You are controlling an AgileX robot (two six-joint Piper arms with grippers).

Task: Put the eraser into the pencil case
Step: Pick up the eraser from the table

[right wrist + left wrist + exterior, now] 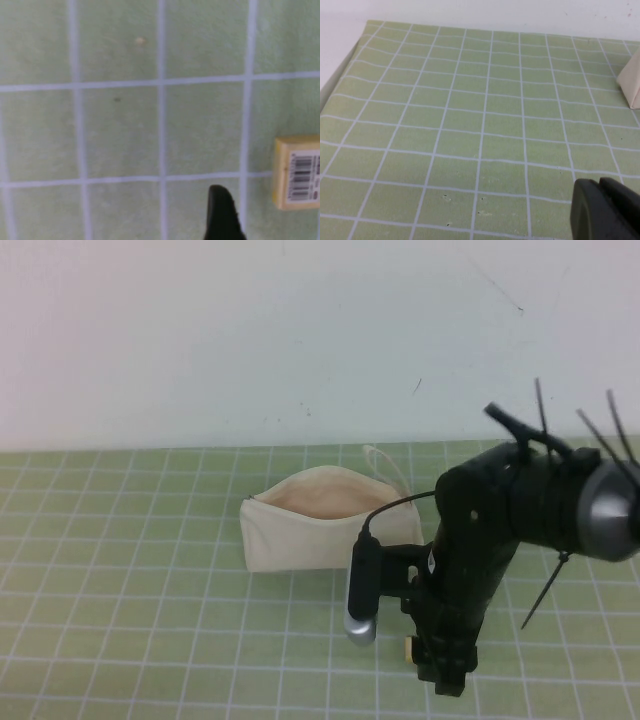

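Presently, the pencil case [325, 520] is seen lying on the green gridded tabletop [140, 570], a little right of centre and towards the far side. Its cream fabric mouth is held agape, and the beige lining is exposed from above. A thin loop strap [385, 465] is shown at its far right end. One pale corner of the pencil case [631, 85] is also caught at the edge of the left wrist view.

The right arm [500, 530] is reached down over the near right part of the tabletop, just in front of the pencil case and apart from it. The right end effector [447, 672] is lowered close to the surface. Only one dark fingertip [222, 215] is shown in the right wrist view, so its opening cannot be told, and nothing is seen held by it.

The eraser [298, 172] is laid flat on the tabletop with its white barcode label turned upward. It is placed just beside the right end effector and is untouched by the visible fingertip. In the high view, only a small yellow sliver of the eraser [410, 647] is shown at the left edge of the arm, nearer than the pencil case.

The left end effector [606, 210] is glimpsed only in its own wrist view, held above bare grid squares well left of the pencil case. It is closed.
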